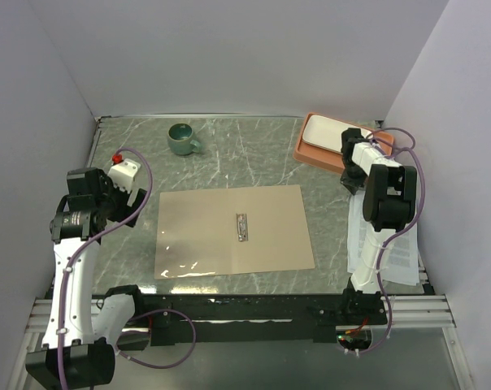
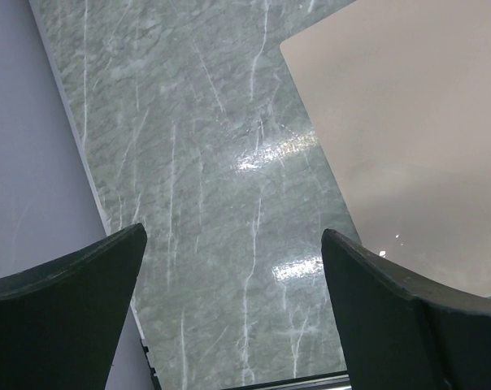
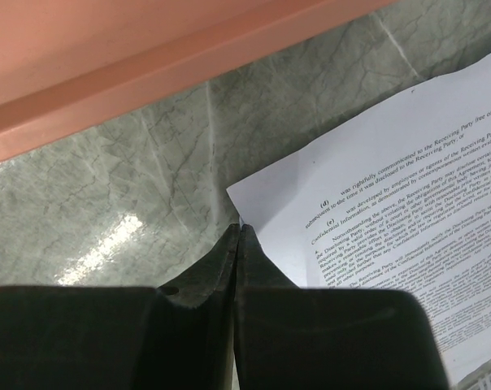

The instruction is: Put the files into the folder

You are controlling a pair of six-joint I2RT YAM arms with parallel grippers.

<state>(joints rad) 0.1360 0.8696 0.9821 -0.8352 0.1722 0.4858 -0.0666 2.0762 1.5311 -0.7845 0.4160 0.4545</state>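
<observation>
The tan folder (image 1: pixel 233 230) lies open and flat in the middle of the table, its metal clip (image 1: pixel 242 227) at the centre. Its corner shows in the left wrist view (image 2: pixel 408 122). The files (image 1: pixel 400 260), white printed sheets, lie at the right edge, partly under my right arm. My right gripper (image 1: pixel 349 185) sits at their far left corner. Its jaws (image 3: pixel 240 227) are shut, pinching the left edge of the top sheet (image 3: pixel 392 187). My left gripper (image 1: pixel 137 201) hovers left of the folder, open (image 2: pixel 233 231), with only bare table between its fingers.
An orange tray (image 1: pixel 310 150) holding a white plate (image 1: pixel 323 130) stands at the back right, just beyond my right gripper, and its rim (image 3: pixel 107 65) fills the top of the right wrist view. A green mug (image 1: pixel 181 139) stands at the back left. Walls enclose the table.
</observation>
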